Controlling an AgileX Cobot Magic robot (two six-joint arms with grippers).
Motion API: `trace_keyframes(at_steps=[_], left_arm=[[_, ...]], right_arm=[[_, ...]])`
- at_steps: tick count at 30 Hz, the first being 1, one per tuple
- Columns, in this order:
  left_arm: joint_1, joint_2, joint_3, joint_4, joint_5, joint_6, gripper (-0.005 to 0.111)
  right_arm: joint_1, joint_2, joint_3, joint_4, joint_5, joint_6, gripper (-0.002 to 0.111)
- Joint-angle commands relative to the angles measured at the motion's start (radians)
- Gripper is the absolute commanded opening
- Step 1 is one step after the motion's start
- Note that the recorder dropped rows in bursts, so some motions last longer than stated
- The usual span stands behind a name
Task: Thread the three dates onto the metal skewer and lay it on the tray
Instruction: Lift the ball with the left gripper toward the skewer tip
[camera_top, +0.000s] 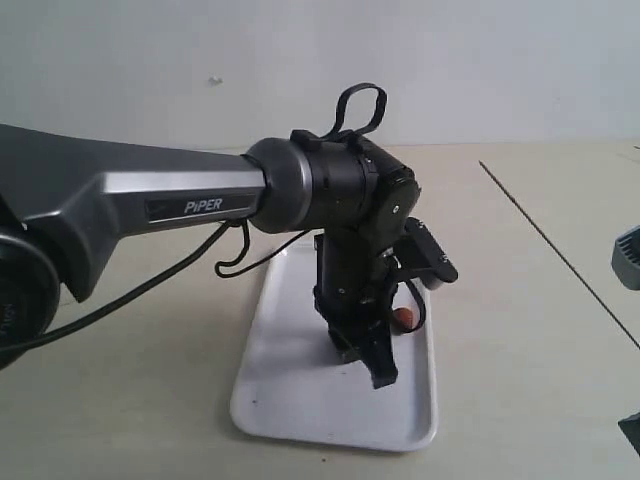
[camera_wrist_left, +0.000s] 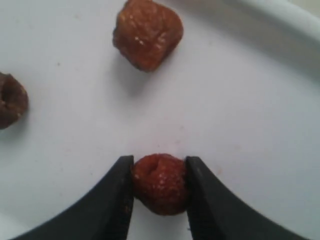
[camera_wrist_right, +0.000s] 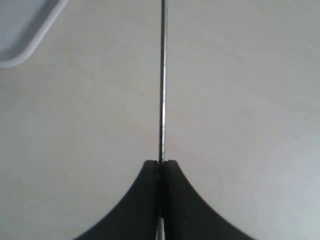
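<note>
Three dates lie on the white tray (camera_wrist_left: 240, 115). Nearest the camera in the left wrist view is a reddish date (camera_wrist_left: 161, 183); my left gripper (camera_wrist_left: 160, 161) is shut on it, both black fingers pressing its sides. A second date (camera_wrist_left: 148, 33) and a third, darker one (camera_wrist_left: 11, 100) sit loose further off. In the exterior view the left gripper (camera_top: 378, 372) points down into the tray (camera_top: 290, 400), and one date (camera_top: 404, 316) shows beside the wrist. My right gripper (camera_wrist_right: 160, 164) is shut on the thin metal skewer (camera_wrist_right: 162, 80), held above the bare table.
The tray's corner (camera_wrist_right: 22, 35) shows off to one side in the right wrist view. A dark line (camera_top: 560, 255) runs across the beige table on the right. Grey equipment (camera_top: 628, 255) sits at the right edge. The left arm's cables (camera_top: 240, 262) hang over the tray's far end.
</note>
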Motion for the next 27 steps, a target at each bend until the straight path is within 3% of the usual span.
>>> trace_keyframes(at_steps=[1, 11, 15, 21, 27], left_arm=[[0.001, -0.048, 0.001, 0.027, 0.076, 0.09, 0.034], [0.01, -0.187, 0.001, -0.001, 0.139, 0.294, 0.034], [0.06, -0.228, 0.001, -0.032, 0.139, 0.356, 0.034], [0.17, -0.287, 0.024, -0.191, 0.139, 0.511, 0.034], [0.224, -0.317, 0.061, -0.198, 0.139, 0.564, 0.034]], right_arm=[[-0.005, -0.003, -0.011, -0.011, -0.01, 0.005, 0.0], [-0.005, -0.002, -0.014, -0.041, 0.0, 0.005, 0.0], [-0.005, -0.002, -0.025, -0.054, 0.03, -0.005, 0.0], [-0.005, -0.002, -0.025, -0.05, 0.096, -0.172, 0.0], [-0.005, -0.002, -0.025, 0.022, 0.096, -0.478, 0.0]])
